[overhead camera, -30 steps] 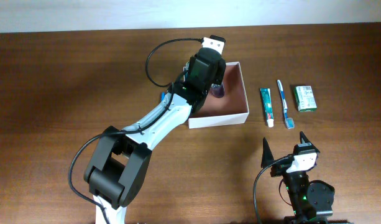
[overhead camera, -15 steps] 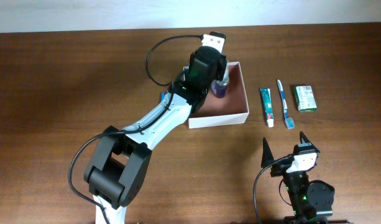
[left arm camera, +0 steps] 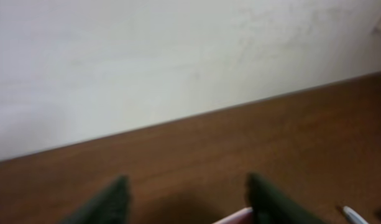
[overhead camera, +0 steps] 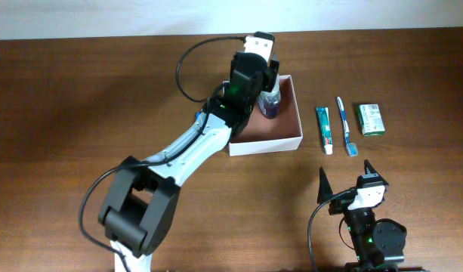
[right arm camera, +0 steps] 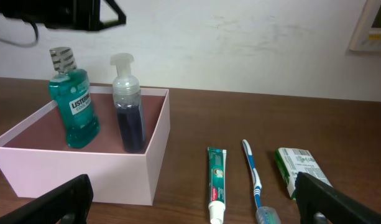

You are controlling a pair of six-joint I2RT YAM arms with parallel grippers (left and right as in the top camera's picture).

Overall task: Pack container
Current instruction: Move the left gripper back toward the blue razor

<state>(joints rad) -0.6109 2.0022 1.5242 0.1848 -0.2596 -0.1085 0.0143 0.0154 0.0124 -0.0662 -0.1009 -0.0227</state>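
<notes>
Jaws parted and empty, the left gripper (left arm camera: 187, 182) hangs above the back of the container (overhead camera: 266, 143). Between its two dark fingers (left arm camera: 112, 202) the wrist camera sees only bare table (left arm camera: 196, 146), a pale wall (left arm camera: 146, 56) and a sliver of the box's rim. That spread suggests a release over the box rather than a reach for anything. Below it is the white-walled box with its reddish-brown floor, set a little right of the table's middle. In the box a pump bottle (right arm camera: 128, 106) of dark blue liquid stands upright just beside a green mouthwash bottle (right arm camera: 76, 107). Both stand toward the rear, likely to leave the front of the floor for flatter goods. The mouthwash label reads "LISTERINE". Jaws wide open as well, the right gripper (right arm camera: 191, 182) sits low near the table's front edge, holding nothing. It faces what is not yet packed: a toothpaste tube (right arm camera: 216, 182), a toothbrush (right arm camera: 253, 177) and a small green packet (right arm camera: 298, 169). They lie side by side, apart, to the right of the box on that arm's side. Print on the tube and packet is too small to read.
</notes>
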